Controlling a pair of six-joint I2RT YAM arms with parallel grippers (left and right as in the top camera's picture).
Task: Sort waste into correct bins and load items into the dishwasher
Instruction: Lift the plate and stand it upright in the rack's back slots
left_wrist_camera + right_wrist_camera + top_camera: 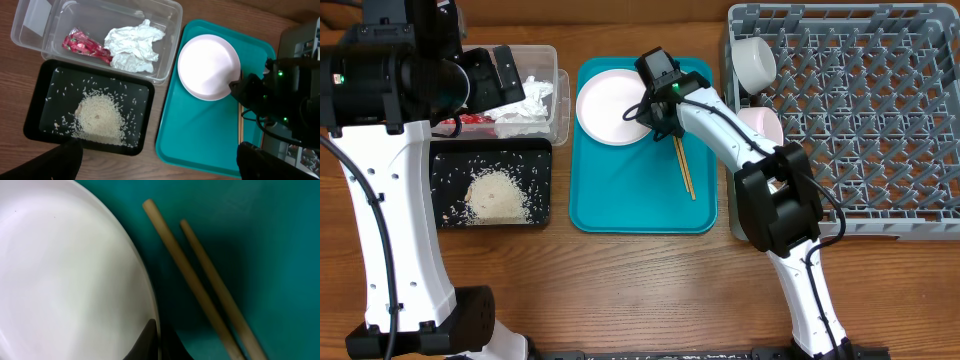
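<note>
Right gripper (650, 108) is at the right rim of the plate (608, 105), upper middle of the overhead view, with its fingers pinched onto the edge. The plate lies on the teal tray (640, 205), chopsticks (683, 168) just beside it. Left gripper (160, 150) hangs spread wide at upper left. Napkin (134, 47) and wrapper (85, 45) are in the clear tub (35, 20), rice (100, 117) in the black tray (35, 115).

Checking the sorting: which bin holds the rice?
The flat black tray, with rice heaped in it; the clear tub holds the napkin and red wrapper instead.
</note>
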